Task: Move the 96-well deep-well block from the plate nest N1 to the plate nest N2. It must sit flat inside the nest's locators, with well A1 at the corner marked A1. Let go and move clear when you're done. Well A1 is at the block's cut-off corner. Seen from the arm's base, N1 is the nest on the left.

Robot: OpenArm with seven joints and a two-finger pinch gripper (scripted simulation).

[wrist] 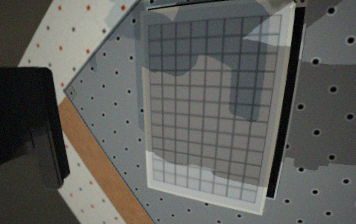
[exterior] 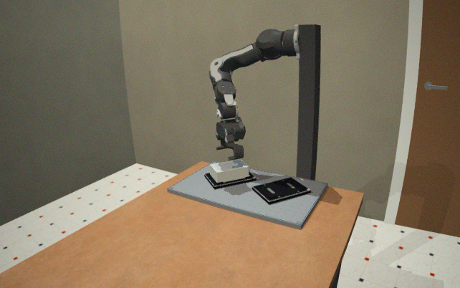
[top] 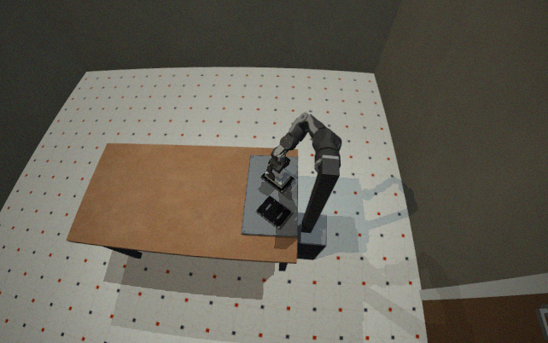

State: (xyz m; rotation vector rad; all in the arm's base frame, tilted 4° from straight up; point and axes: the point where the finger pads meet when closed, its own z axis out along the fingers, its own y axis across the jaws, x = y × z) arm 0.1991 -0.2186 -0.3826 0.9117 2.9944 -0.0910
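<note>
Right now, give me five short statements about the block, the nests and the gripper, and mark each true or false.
1. The deep-well block sits in a nest. True.
2. The gripper is clamped on the block. False: it hangs open above it, holding nothing.
3. The other nest holds nothing. True.
4. Both nests lie on the grey perforated plate. True.
5. The block lies on the bare wooden table. False: it rests in its nest.
</note>
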